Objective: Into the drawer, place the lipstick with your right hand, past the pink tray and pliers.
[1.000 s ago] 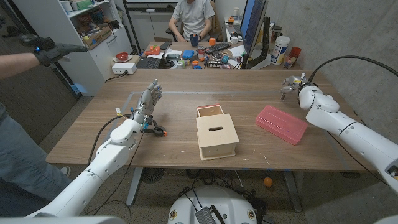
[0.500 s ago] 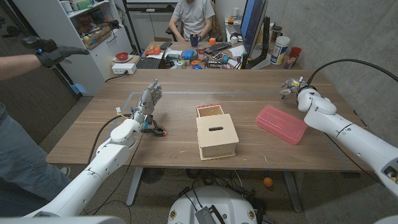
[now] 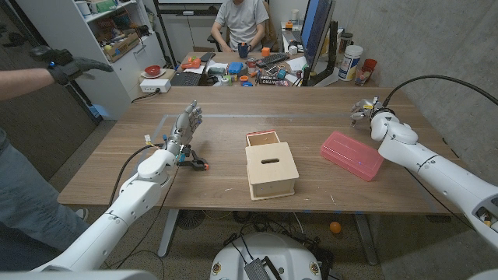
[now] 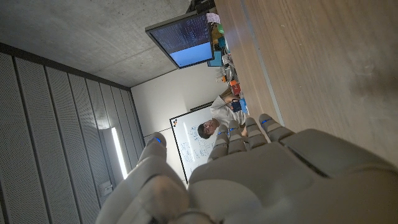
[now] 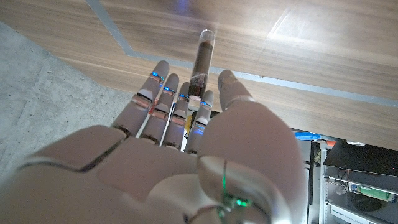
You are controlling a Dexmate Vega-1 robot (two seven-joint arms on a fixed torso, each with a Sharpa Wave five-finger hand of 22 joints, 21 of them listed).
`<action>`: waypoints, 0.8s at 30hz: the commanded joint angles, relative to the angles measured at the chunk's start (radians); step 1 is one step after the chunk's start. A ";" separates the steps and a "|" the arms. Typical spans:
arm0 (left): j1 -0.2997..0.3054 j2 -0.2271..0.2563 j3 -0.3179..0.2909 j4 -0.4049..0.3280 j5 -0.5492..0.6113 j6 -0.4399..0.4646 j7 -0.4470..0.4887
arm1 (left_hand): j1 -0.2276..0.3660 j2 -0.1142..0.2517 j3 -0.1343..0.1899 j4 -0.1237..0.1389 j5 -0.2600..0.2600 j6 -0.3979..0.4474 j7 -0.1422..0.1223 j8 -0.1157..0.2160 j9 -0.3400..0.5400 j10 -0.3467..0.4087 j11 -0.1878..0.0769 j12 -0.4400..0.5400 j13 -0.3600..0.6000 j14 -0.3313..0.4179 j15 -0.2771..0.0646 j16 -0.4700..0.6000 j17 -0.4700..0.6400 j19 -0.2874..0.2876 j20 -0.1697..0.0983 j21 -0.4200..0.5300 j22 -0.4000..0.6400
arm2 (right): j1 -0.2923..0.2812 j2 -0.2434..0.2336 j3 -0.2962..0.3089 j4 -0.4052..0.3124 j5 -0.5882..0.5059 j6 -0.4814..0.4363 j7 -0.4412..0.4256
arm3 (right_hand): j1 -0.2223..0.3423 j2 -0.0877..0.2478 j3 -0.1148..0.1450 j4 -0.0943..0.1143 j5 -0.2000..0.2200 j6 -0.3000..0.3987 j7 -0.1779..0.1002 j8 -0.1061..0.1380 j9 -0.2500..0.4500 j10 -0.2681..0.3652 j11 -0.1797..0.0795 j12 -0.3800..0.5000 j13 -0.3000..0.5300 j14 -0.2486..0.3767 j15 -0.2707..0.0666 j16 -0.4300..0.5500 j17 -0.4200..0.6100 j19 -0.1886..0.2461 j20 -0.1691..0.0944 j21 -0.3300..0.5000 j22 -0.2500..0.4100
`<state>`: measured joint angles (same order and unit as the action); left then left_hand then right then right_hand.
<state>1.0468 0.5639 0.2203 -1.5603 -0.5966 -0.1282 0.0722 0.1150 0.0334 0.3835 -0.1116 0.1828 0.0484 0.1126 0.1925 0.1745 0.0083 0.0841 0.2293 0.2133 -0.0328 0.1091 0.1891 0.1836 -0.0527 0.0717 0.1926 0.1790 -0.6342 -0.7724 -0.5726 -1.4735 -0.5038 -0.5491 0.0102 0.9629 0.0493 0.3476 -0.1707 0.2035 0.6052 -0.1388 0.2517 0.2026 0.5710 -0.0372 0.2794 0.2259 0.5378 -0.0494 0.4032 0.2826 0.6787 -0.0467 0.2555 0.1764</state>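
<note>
The lipstick (image 5: 201, 60), a dark tube with a clear cap, lies on the wood just ahead of my right hand (image 5: 186, 124). Its near end sits between the fingertips (image 5: 160, 81) and the thumb, which stands a little apart from it. In the head view the right hand (image 3: 364, 110) is at the table's far right, beyond the pink tray (image 3: 352, 155). The wooden drawer box (image 3: 271, 169) stands mid-table with its drawer (image 3: 262, 138) pulled open at the back. The pliers (image 3: 196, 163) lie by my left hand (image 3: 185, 124), which stands upright, fingers apart and holding nothing.
A person sits at a cluttered desk (image 3: 233, 71) behind the table. Another person's gloved hand (image 3: 66, 62) reaches in at the far left. A strip of tape (image 3: 233, 115) runs across the far half of the table.
My right hand and forearm have shifted slightly inward along the table's far right. The left hand, tray, pliers and drawer box have stayed put.
</note>
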 commanded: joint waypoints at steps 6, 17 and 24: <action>0.024 -0.003 -0.012 -0.010 -0.006 -0.013 0.013 | 0.000 0.008 0.000 -0.003 0.003 0.003 0.003 0.000 0.005 0.004 0.007 -0.002 -0.002 0.001 0.001 0.004 0.003 0.001 0.007 0.005 0.003 | 0.039 0.054 -0.044 0.101 -0.047 0.000 -0.061 | 0.131 0.018 -0.018 0.000 0.000 0.125 -0.004 0.032 0.004 0.113 -0.060 0.037 0.014 0.102 -0.156 0.080 0.050 0.092 -0.062 0.037 0.011; 0.041 -0.002 -0.021 -0.016 -0.012 -0.024 0.020 | -0.001 0.008 -0.001 -0.003 0.003 0.004 0.005 -0.001 0.005 0.003 0.008 -0.003 -0.004 0.000 0.001 0.003 0.004 0.000 0.007 0.005 0.003 | 0.047 0.080 -0.046 0.161 -0.045 0.019 -0.111 | 0.283 0.062 -0.033 -0.001 -0.013 0.336 0.011 0.102 0.015 0.312 -0.086 0.096 0.014 0.304 -0.191 0.150 0.081 0.209 -0.112 0.114 0.024; 0.036 -0.003 -0.016 -0.011 -0.014 -0.024 0.014 | -0.003 0.008 -0.002 -0.003 0.003 0.004 0.005 -0.001 0.005 0.003 0.007 -0.004 -0.004 0.000 -0.001 0.003 0.004 0.000 0.008 0.005 0.003 | 0.039 0.065 -0.041 0.140 -0.036 0.030 -0.100 | 0.325 0.076 -0.040 0.006 -0.022 0.377 0.024 0.113 0.017 0.362 -0.085 0.103 0.006 0.369 -0.191 0.152 0.075 0.239 -0.117 0.149 0.032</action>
<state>1.0808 0.5623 0.2029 -1.5741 -0.6065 -0.1470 0.0888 0.1151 0.0333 0.3834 -0.1116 0.1828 0.0483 0.1125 0.1925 0.1745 0.0082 0.0841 0.2254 0.2090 -0.0329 0.1091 0.1891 0.1836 -0.0527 0.0717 0.1926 0.1789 -0.5929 -0.7044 -0.6143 -1.3422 -0.5494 -0.5338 -0.0858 1.2699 0.1136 0.3131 -0.1696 0.1840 0.9684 -0.1178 0.3600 0.2165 0.8181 -0.1145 0.3640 0.2309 0.8862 -0.1169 0.5536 0.3580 0.9073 -0.1217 0.3951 0.2027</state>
